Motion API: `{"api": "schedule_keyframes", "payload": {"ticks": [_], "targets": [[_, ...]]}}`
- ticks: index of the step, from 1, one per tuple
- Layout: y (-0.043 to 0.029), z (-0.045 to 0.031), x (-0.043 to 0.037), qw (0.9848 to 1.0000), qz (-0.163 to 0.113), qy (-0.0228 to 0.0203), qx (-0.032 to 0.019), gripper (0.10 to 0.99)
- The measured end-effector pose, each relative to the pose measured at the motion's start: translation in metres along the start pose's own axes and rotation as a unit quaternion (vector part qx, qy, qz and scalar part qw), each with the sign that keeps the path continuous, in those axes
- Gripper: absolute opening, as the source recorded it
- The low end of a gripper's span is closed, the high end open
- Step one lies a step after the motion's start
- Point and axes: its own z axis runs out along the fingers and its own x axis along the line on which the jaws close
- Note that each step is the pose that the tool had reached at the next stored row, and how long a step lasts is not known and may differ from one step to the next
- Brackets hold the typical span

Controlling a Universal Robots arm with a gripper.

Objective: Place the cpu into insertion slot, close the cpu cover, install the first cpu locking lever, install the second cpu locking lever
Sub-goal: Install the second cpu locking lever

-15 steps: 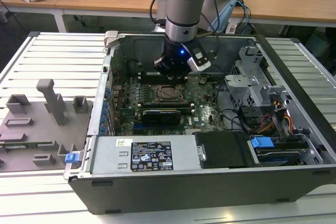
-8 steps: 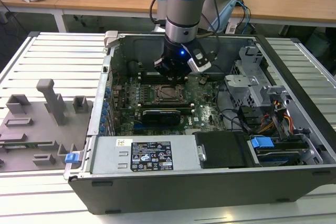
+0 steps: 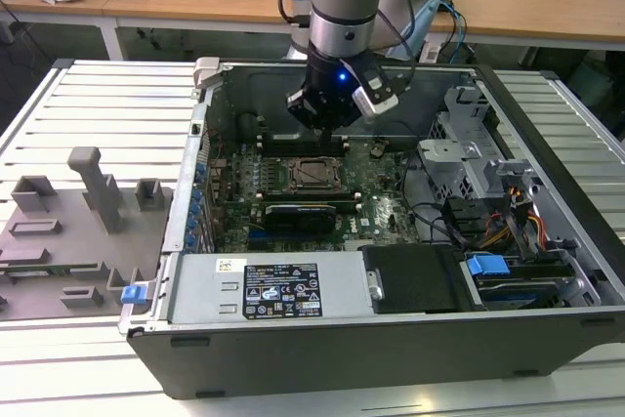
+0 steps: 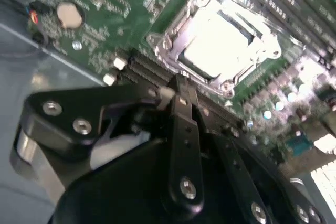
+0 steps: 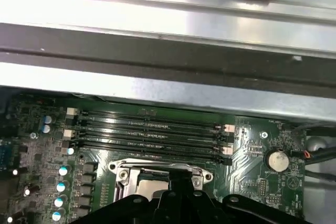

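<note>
Metal benchtop (image 3: 98, 104) appears from outside; second wrist view reveals pincer (image 4: 178, 85) together above cpu (image 4: 218, 43).

Counts: 1 computer case (image 3: 391, 334), 1 chip (image 4: 218, 45) in 1 socket (image 4: 157, 43), 8 memory slots (image 5: 149, 132), 1 coin battery (image 5: 276, 159).

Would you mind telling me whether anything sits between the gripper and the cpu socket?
Nothing visible does: the gripper hangs just above the cpu cover, with the cpu seated inside the frame and open space between.
</note>
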Motion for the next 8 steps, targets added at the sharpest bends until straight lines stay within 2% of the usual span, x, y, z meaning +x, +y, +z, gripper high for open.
{"api": "schedule_keyframes", "payload": {"ticks": [8], "targets": [[-0.0073, -0.0008, 0.0008, 1.0000, 0.000, 0.0000, 0.0001, 0.106]]}}
